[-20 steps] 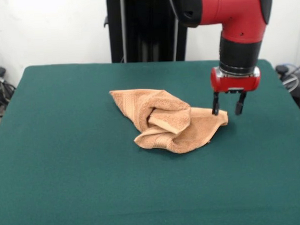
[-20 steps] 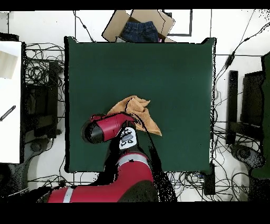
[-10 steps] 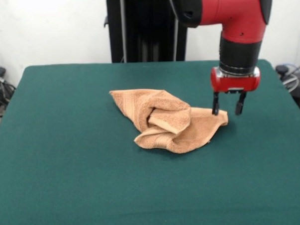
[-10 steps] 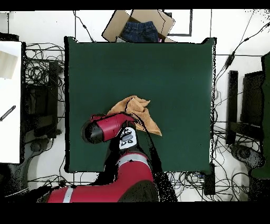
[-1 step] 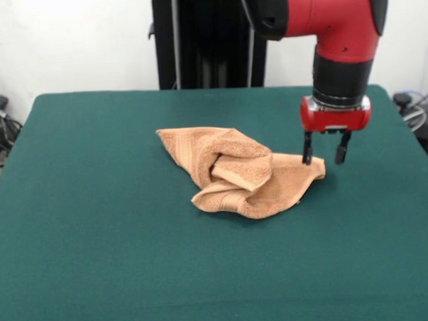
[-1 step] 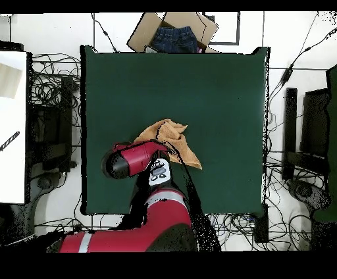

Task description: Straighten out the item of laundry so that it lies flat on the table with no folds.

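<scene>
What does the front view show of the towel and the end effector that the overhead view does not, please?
Only the front view shows the end effector, open, its fingers straddling the towel's right corner, and the rolled fold on top of the towel. Only the overhead view shows the whole table outline, a cardboard box holding denim beyond it, and cables on the floor; there the arm hides the end effector. Both show the crumpled towel on the green table.

1 towel [image 5: 243,175], 1 table [image 5: 95,208], 1 arm [image 5: 336,27] w/ 1 pincer [image 5: 325,156].
</scene>
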You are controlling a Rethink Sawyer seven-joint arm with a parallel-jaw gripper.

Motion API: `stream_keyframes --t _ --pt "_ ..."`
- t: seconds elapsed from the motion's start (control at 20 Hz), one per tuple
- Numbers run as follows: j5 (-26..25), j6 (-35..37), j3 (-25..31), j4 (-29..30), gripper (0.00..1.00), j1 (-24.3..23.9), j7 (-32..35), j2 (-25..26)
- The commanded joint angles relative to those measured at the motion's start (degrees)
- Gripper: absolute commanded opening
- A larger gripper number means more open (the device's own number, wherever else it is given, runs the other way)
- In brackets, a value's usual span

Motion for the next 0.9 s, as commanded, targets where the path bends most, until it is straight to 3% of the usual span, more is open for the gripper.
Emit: stream_keyframes --t 0.05,0.9 --pt "0.28 1.25 2.96 -2.41 1.0 0.76 3.92 3.54" --pt "-0.31 2.42 5.4 -4.31 1.0 -2.61 1.15 5.15"
